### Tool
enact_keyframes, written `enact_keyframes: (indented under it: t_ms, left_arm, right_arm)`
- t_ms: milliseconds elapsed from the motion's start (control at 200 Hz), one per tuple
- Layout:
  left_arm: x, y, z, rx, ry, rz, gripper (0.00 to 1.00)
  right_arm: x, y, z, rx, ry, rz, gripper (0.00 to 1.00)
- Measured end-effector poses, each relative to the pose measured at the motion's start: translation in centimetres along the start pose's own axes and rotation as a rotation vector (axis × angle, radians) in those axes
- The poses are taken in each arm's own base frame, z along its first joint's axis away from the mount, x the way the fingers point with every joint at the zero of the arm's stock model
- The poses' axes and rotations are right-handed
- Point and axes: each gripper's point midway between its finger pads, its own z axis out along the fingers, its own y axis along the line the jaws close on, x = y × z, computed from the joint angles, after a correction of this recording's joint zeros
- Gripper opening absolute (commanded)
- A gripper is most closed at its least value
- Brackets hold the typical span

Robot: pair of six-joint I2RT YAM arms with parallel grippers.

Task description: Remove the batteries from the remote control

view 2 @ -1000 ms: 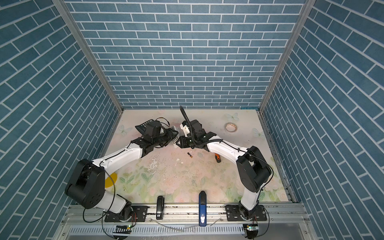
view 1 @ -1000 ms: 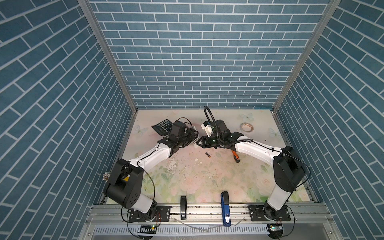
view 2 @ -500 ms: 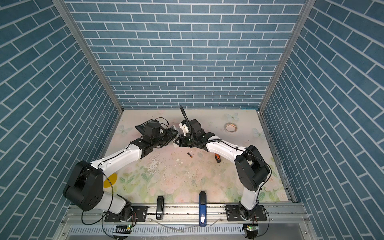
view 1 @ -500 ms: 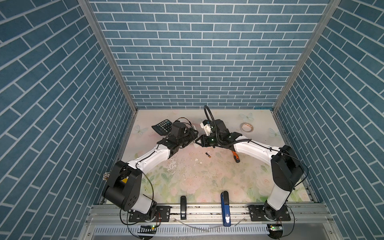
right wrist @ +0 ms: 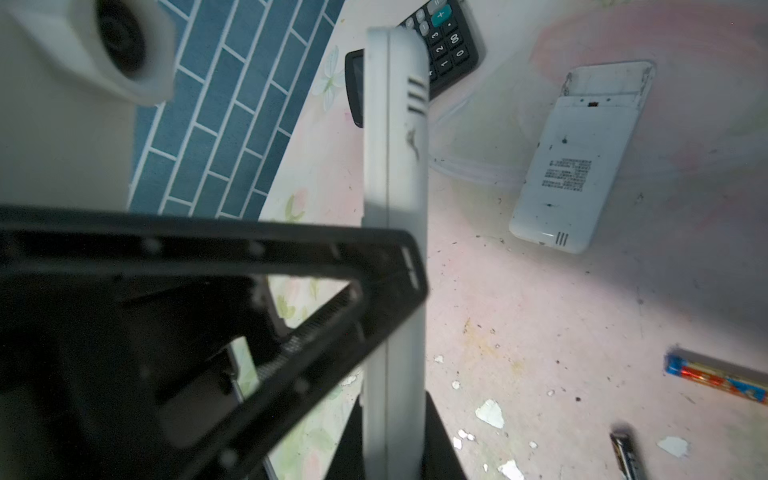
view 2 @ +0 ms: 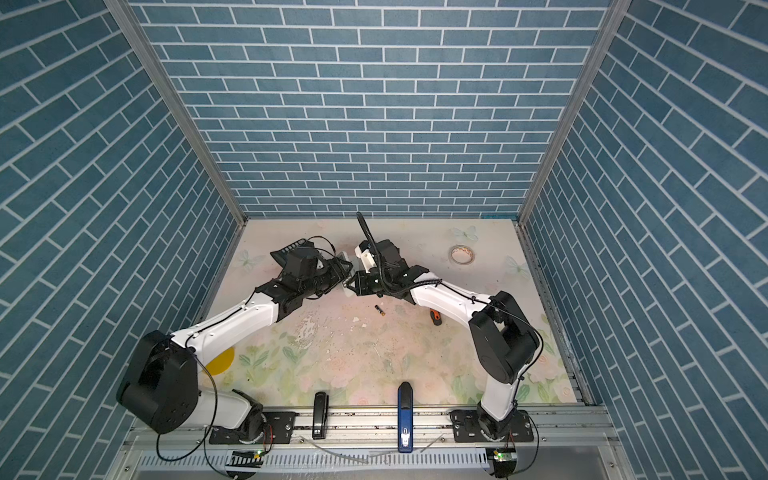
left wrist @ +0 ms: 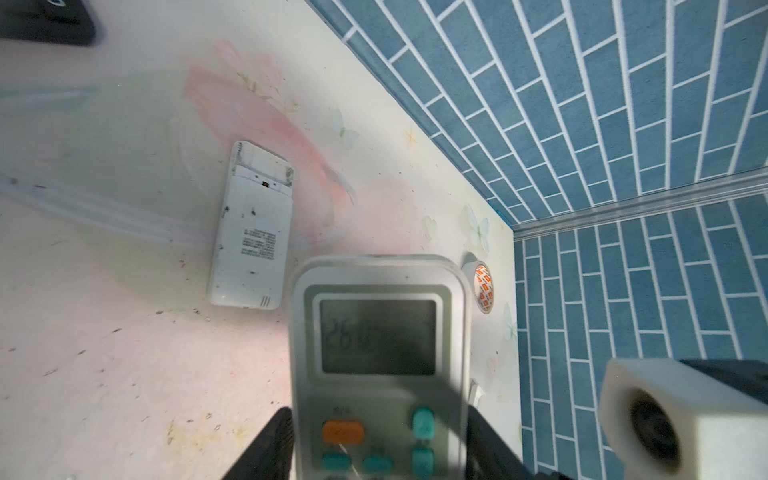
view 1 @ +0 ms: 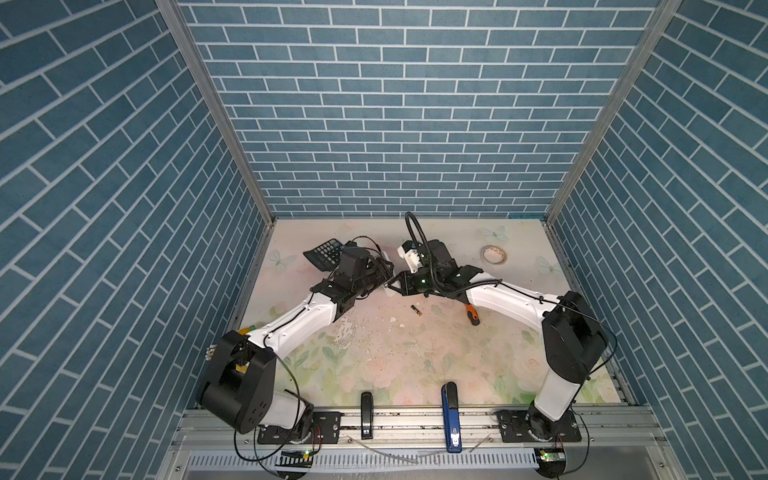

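Remote control [left wrist: 380,353] between two grippers, long axis running out past both sets of fingertips. Right gripper [right wrist: 395,453] clamps it across its thickness. Left gripper [left wrist: 380,453] flanks its width (pressing or merely beside it: cannot tell). Two batteries [right wrist: 717,380] lie on the table [right wrist: 582,311] beside the right gripper, the nearer arm. Battery bay is hidden, so any cells inside are unseen.
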Motion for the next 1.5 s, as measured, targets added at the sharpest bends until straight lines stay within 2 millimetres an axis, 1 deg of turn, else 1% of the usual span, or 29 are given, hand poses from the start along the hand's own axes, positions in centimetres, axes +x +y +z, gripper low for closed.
enact_keyframes:
  t_ms: [150,255,380,465,590,695,765,890,1010,1110,1340,1500]
  left_arm:
    - [-1.4,-0.3,-1.9,-0.021,-0.058,0.055,0.71]
    - [-2.4,-0.4,-3.2,-0.023,-0.089,0.067,0.71]
    - [-3.5,0.9,-4.0,-0.059,-0.101,0.052,0.74]
    - [-3.8,1.9,-4.3,-0.093,-0.089,0.037,0.75]
    - [-3.9,2.5,-4.7,-0.108,-0.044,0.014,0.75]
    - [-3.7,2.2,-4.6,-0.100,0.014,-0.009,0.75]
    - [-3.4,1.9,-4.2,-0.088,0.058,-0.033,0.75]
    - [-2.4,1.7,-3.3,-0.068,0.142,-0.096,0.74]
    - [-1.2,1.3,-2.4,-0.045,0.218,-0.171,0.74]
    - [-0.6,1.1,-2.2,-0.033,0.256,-0.230,0.75]
    - [-0.5,-0.4,-2.4,0.018,0.287,-0.341,0.75]
    - [-0.5,-1.3,-1.9,0.061,0.308,-0.402,0.71]
  right_arm:
    - [0.4,-0.5,-0.4,0.027,0.016,0.004,0.00]
    - [0.4,-0.5,-1.2,0.045,0.013,-0.008,0.00]
    - [0.5,-0.4,-2.8,0.084,0.015,-0.062,0.00]
    - [0.7,-0.6,-3.9,0.119,0.025,-0.113,0.00]
    - [1.9,-1.9,-4.7,0.192,0.077,-0.192,0.00]
    - [2.6,-3.2,-5.1,0.251,0.112,-0.247,0.00]
    - [2.7,-3.7,-5.3,0.284,0.120,-0.287,0.00]
    - [2.5,-4.4,-6.0,0.354,0.119,-0.365,0.00]
    - [2.7,-4.3,-6.5,0.411,0.126,-0.458,0.00]
    - [3.3,-4.4,-6.5,0.454,0.152,-0.531,0.00]
    - [4.2,-3.9,-6.6,0.535,0.190,-0.678,0.00]
    - [4.4,-3.3,-6.4,0.562,0.200,-0.756,0.00]
